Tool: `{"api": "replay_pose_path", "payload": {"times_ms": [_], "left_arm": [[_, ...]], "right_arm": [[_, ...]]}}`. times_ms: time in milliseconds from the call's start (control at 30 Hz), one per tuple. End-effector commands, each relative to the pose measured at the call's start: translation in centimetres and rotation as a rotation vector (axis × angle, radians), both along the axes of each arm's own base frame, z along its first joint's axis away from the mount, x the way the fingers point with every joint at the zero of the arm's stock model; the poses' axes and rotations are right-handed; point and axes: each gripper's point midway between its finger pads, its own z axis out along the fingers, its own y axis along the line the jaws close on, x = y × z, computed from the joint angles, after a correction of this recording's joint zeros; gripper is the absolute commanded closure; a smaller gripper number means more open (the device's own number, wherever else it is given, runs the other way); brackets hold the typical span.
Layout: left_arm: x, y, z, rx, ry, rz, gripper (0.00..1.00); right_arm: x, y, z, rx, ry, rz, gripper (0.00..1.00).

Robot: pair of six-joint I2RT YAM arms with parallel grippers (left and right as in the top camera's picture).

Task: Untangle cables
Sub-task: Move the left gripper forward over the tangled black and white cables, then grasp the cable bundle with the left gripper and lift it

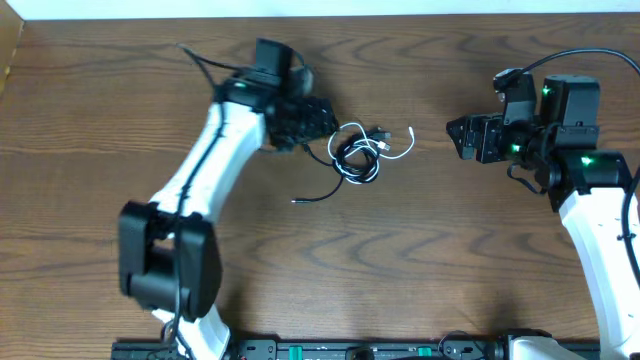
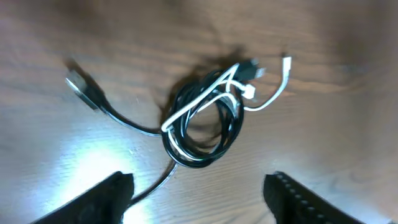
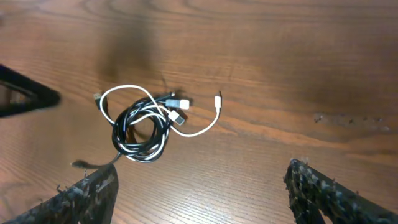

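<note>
One wooden surface (image 1: pixel 420 260) carries it all. Left tool (image 1: pixel 305 125), fingers apart, hangs just beside the black cable (image 2: pixel 199 163); right tool (image 1: pixel 462 138), also spread wide, stands well off on that cable's other side. The black cable lies coiled, white cable (image 2: pixel 278 94) wound through it, one white plug (image 3: pixel 218 99) trailing clear toward the right tool.

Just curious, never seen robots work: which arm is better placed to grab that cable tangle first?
Probably left. The left end effector, open, sits close beside the tangled coil of thin black and white cables; the right end effector, also open, is clearly farther away.
</note>
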Motion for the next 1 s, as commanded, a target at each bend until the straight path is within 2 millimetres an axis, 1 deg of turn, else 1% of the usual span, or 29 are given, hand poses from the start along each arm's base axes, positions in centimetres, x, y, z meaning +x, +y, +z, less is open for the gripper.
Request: {"api": "replay_pose_path", "payload": {"times_ms": [0,33,200,267,333,400,467,533,600,733,900,967], "left_arm": [[-0.1,-1.2,-1.5,0.066,0.064,0.157,0.35],[-0.4,-1.7,-2.5,0.09,0.086,0.18,0.36],[-1.2,-3.1,-5.9,0.156,0.165,0.318,0.36],[-1.4,-4.0,-7.1,0.166,0.172,0.331,0.42],[-1.0,-4.6,-7.6,0.168,0.155,0.333,0.48],[-0.6,-4.4,-8.0,0.184,0.143,0.391,0.5],[-0.2,-4.2,-8.3,0.195,0.135,0.458,0.56],[0.1,-4.3,-8.6,0.186,0.136,0.487,0.59],[-0.1,-4.3,-8.9,0.189,0.15,0.502,0.6],[-1.2,-4.6,-9.6,0.211,0.168,0.483,0.6],[-2.0,-5.0,-10.1,0.252,0.147,0.465,0.6],[-2.2,-5.9,-10.1,0.246,0.135,0.448,0.6]], "right_arm": [[0.1,0.6,0.7,0.016,-0.01,0.015,0.19],[0.1,0.6,0.7,0.017,-0.01,0.015,0.19],[0.1,0.6,0.7,0.021,-0.004,0.01,0.2],[0.1,0.6,0.7,0.021,-0.003,0.009,0.21],[0.1,0.6,0.6,0.025,0.0,0.005,0.21],[0.0,0.6,0.6,0.025,0.003,0.005,0.21],[0.0,0.6,0.6,0.025,0.003,0.005,0.21],[0.0,0.6,0.6,0.025,0.004,0.005,0.21],[-0.1,0.6,0.5,0.025,0.007,0.005,0.21],[-0.2,0.6,0.4,0.024,0.014,0.005,0.21],[-0.2,0.6,0.4,0.024,0.015,0.005,0.2],[-0.2,0.6,0.3,0.024,0.016,0.005,0.2]]}}
